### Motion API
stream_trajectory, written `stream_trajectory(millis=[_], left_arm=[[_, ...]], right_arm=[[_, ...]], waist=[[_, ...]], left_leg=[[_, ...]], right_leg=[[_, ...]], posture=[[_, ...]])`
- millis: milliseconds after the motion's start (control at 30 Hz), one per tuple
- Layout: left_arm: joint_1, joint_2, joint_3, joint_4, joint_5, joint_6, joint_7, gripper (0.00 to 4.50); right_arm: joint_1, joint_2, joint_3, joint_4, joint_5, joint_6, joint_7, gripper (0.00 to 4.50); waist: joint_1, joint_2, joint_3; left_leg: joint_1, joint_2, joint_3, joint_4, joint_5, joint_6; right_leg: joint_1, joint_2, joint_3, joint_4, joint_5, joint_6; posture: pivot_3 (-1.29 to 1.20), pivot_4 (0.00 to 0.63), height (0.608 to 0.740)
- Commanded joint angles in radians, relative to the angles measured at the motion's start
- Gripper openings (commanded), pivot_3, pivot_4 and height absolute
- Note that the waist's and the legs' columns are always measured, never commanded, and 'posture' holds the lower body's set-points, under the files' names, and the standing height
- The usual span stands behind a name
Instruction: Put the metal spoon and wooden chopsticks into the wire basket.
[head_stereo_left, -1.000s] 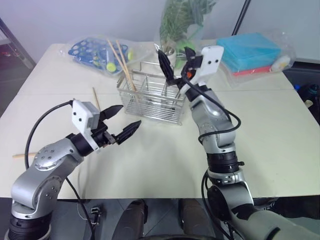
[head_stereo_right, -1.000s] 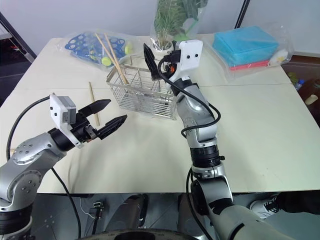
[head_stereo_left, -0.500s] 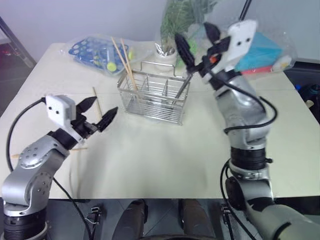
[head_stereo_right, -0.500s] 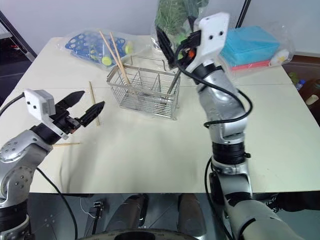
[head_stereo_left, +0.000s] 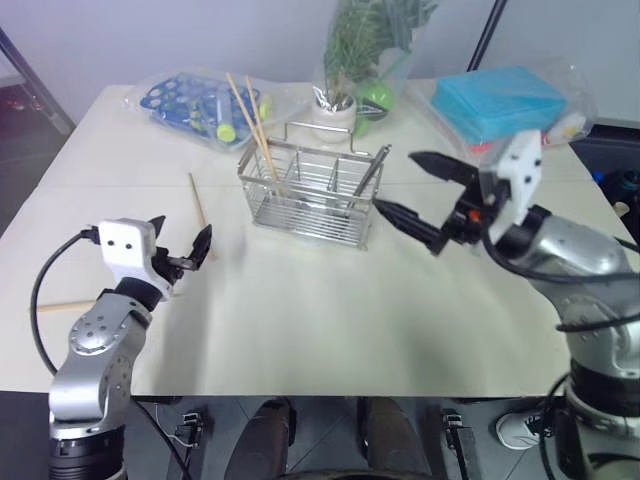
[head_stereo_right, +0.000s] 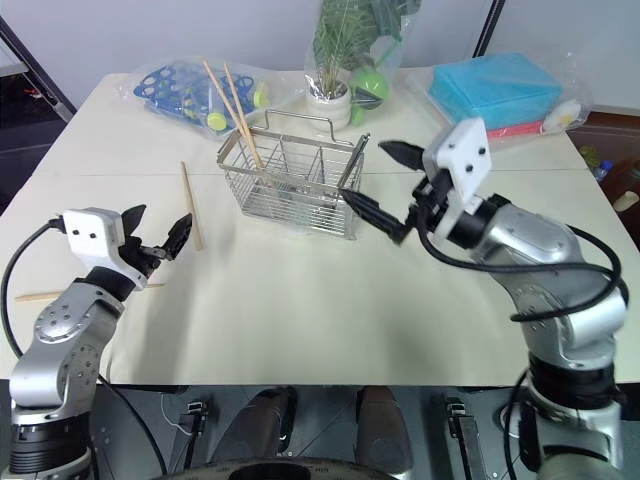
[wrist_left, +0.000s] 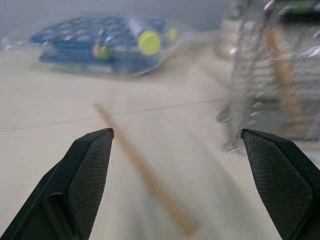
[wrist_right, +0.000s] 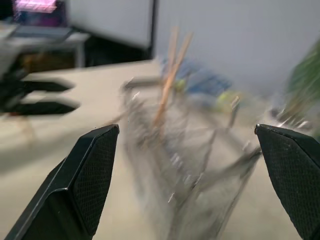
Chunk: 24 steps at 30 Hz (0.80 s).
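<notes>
The wire basket stands mid-table. Two wooden chopsticks lean upright in its left compartment. The metal spoon's slim handle leans out of the right end compartment, its bowl hidden by the wires. A loose chopstick lies flat left of the basket, and another lies near the table's left edge. My left gripper is open just short of the loose chopstick, low over the table. My right gripper is open, empty, to the right of the basket and pointing at it.
At the back stand a clear bag of blue and yellow toys, a bagged green plant in a white pot and a bagged blue box. The front edge of the cream table lies close below both arms.
My right gripper has drawn back from above the basket to its right side, open throughout. My left gripper has moved left and lower, toward the loose chopstick. The spoon handle rests in the basket.
</notes>
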<state>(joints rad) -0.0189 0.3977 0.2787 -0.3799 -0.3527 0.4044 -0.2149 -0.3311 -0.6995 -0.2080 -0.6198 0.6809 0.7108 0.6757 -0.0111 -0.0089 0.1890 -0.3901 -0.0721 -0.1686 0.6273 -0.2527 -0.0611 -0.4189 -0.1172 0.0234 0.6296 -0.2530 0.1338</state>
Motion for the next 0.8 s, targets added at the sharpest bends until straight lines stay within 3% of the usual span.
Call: stream_trajectory(millis=[33, 233, 467, 600, 800], left_arm=[[-0.025, -0.017, 0.007, 0.003, 0.073, -0.005, 0.082, 4.31], [-0.066, -0.078, 0.01, 0.001, 0.184, 0.062, 0.251, 4.31], [-0.103, -0.149, 0.034, -0.165, 0.264, 0.279, 0.417, 4.31], [-0.107, -0.17, 0.032, -0.241, 0.28, 0.385, 0.435, 4.31], [-0.169, -0.154, 0.047, -0.209, 0.295, 0.466, 0.425, 4.31]], right_arm=[[0.054, -0.061, -0.037, -0.065, 0.051, -0.043, 0.114, 4.46], [0.097, -0.118, -0.013, -0.059, 0.036, -0.115, 0.212, 4.46], [0.068, -0.108, 0.045, -0.008, -0.002, -0.162, 0.229, 4.46], [0.051, -0.087, 0.09, 0.005, -0.018, -0.178, 0.222, 4.46], [0.014, -0.055, 0.133, 0.019, -0.026, -0.183, 0.215, 4.46]], waist=[[0.001, 0.0, 0.0], [0.001, -0.002, 0.0], [0.004, -0.006, 0.001], [0.004, -0.006, 0.001], [0.005, -0.007, 0.001]], left_leg=[[0.0, 0.0, 0.0, 0.001, 0.0, 0.0], [0.0, 0.0, 0.001, 0.002, 0.0, 0.0], [0.0, 0.0, 0.0, 0.003, 0.0, 0.0], [0.0, 0.0, 0.0, 0.003, 0.0, 0.0], [0.0, 0.0, 0.0, 0.003, 0.0, 0.0]], right_leg=[[0.0, 0.0, 0.0, 0.0, 0.0, 0.0], [0.001, 0.0, 0.0, 0.0, 0.002, 0.003], [0.001, 0.0, 0.0, 0.0, 0.002, 0.003], [0.001, 0.0, 0.0, 0.0, 0.002, 0.003], [0.001, 0.0, 0.0, 0.0, 0.002, 0.003]], posture=[[0.0, 0.15, 0.74], [0.0, 0.15, 0.74], [0.0, 0.15, 0.74], [0.0, 0.15, 0.74], [0.0, 0.15, 0.74]])
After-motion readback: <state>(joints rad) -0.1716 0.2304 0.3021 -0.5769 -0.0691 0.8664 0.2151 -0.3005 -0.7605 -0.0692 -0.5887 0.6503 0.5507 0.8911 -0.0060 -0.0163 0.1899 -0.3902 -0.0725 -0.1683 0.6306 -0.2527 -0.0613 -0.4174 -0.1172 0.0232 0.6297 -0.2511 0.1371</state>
